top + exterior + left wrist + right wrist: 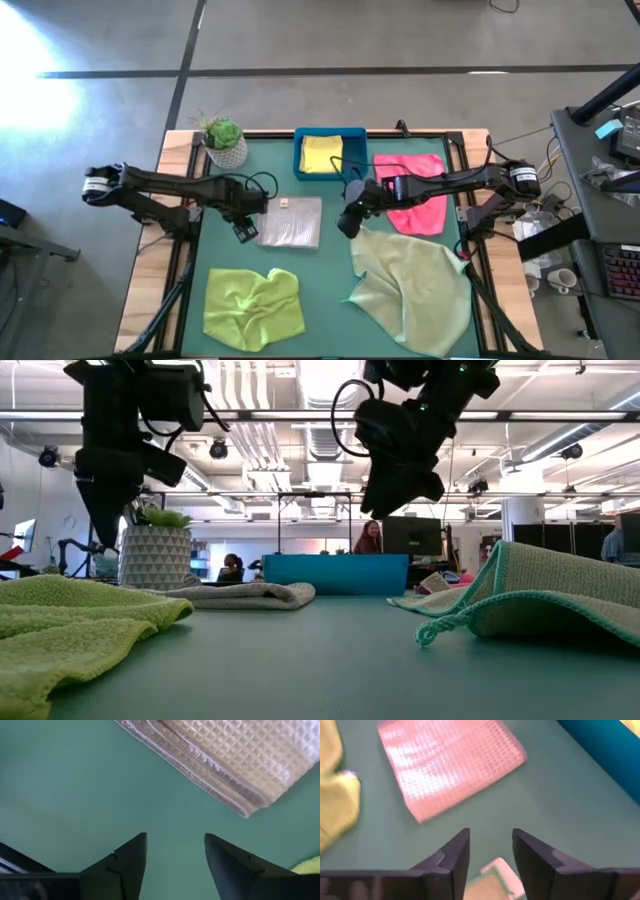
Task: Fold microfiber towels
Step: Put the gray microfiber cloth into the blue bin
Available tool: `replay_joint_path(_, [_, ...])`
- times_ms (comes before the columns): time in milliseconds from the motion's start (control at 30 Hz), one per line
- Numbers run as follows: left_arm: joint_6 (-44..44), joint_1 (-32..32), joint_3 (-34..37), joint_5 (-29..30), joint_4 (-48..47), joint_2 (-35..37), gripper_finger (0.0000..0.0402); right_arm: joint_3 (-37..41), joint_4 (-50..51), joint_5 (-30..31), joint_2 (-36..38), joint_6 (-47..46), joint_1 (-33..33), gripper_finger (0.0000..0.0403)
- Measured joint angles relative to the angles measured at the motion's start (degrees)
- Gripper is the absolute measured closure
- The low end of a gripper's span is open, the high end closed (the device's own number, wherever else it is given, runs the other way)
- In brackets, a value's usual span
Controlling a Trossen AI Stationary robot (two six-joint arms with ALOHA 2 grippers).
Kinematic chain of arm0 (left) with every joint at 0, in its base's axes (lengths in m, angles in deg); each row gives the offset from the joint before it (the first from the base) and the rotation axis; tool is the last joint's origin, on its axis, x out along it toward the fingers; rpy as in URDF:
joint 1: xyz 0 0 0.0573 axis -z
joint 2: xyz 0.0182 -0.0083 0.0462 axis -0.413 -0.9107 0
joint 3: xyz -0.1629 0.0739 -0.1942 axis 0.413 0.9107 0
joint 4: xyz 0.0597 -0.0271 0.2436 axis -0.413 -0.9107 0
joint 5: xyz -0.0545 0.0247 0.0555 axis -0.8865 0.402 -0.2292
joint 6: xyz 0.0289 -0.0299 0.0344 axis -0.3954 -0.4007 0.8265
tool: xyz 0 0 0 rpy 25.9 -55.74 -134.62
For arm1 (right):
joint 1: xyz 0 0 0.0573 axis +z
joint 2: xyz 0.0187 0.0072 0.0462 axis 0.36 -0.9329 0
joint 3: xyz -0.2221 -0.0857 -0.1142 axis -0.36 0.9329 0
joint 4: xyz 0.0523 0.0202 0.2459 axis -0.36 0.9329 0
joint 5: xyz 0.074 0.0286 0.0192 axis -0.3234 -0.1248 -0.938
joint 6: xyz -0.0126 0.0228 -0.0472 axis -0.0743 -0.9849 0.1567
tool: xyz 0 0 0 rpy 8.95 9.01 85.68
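Green matting covers the surface [330, 300], which sits in a wooden frame on a grey concrete floor.

High view: we count a potted plant [224, 141] at the far left corner, a blue tray [301, 160] at the far edge with the yellow towel [322, 154] lying in it, and the hot pink towel [418, 196] spread flat to its right. We note the light grey towel [291, 221] folded into a neat rectangle at centre, the lime green towel [252, 307] crumpled near left, the pale sage green towel [412, 289] loosely spread near right. We see the left end effector [243, 230] just beside the grey towel's left edge, and the right end effector [349, 222] between the grey and sage towels.

Low view: we record an open workshop with ceiling pipes, monitors and seated people beyond the tray. Both arms hang above the surface, clear of the cloths.

Left wrist view: we find the fingers [129, 862] parted and empty over bare matting, the grey towel's folded corner ahead.

Right wrist view: we find the fingers [453, 855] parted, gripping nothing, a sage towel corner below them.
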Motion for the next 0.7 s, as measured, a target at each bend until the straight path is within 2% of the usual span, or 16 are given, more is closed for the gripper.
replay_joint_path(167, [8.39,-3.52,1.04,-0.06,0.43,1.09,0.0217,0.0,-0.73,-0.24,0.0,-8.36,-1.24,0.0239])
replay_joint_path(300, [13.91,-7.84,1.13,-0.06,1.97,3.37,0.0217,0.0,-0.78,-2.78,0.0,-12.86,-2.19,0.0231])
replay_joint_path(400, [16.55,-11.41,1.58,-0.55,5.79,5.9,0.0217,0.0,-1.07,-2.88,0.0,-14.81,-2.71,0.0229])
replay_joint_path(533, [18.39,-15.4,2.91,-4.85,11.65,9.04,0.0217,0.02,-5.01,-2.86,0.0,-16.62,-3.73,0.0229])
replay_joint_path(700, [19.68,-16.69,6.18,-6.35,18.69,12.51,0.0216,0.17,-11.36,-2.86,-0.82,-16.67,-3.94,0.0229])
